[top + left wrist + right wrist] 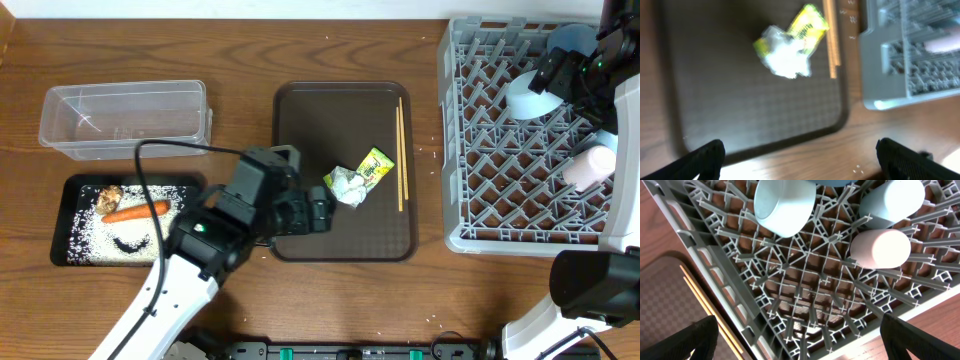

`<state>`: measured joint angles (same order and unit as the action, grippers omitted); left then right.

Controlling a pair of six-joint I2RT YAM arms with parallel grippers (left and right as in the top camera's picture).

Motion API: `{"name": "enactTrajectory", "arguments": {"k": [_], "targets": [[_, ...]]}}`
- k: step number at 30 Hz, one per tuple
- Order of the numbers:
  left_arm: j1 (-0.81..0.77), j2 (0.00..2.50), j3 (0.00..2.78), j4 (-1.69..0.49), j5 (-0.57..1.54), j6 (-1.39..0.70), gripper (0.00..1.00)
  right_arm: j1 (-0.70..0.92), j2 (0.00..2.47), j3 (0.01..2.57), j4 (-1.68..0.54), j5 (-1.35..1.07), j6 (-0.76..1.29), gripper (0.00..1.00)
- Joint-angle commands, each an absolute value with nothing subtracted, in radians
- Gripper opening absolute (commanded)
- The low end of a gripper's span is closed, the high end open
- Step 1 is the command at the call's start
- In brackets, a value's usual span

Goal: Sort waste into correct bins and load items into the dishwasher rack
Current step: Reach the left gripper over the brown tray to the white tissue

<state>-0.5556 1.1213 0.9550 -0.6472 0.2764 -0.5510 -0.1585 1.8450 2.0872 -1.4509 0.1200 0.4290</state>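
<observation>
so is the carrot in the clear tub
No, the carrot lies in the black tray with the rice, not in the clear tub beside it.

Even bright light overhead; left wrist view motion-blurred; right wrist view sharp, soft shadows.

An orange carrot [135,211], a brown food lump [110,196] and white rice grains [90,235] lie in the near-left black shallow tray [58,225], crumpled white paper [347,186] touches a green-yellow snack wrapper [375,165] centrally, and a pale blue bowl [528,98] sits in the right-hand grey pegged rack [500,200].
</observation>
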Motion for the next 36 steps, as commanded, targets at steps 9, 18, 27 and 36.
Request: {"name": "enactTrajectory", "arguments": {"k": [9,18,27,36], "targets": [[-0.639,1.122,0.963,-0.511,0.191,-0.456,0.98,-0.150,1.846,2.091,-1.452,0.120,0.440,0.99],[-0.647,1.199,1.061,-0.602,0.166,-0.465,0.98,-0.150,1.846,2.091,-1.452,0.120,0.441,0.99],[-0.648,1.572,1.465,-1.026,-0.009,-0.541,0.98,-0.150,1.846,2.091,-1.452,0.120,0.440,0.99],[-0.648,1.736,1.493,-0.893,0.042,-0.612,0.98,-0.150,1.846,2.091,-1.452,0.120,0.441,0.99]]}}
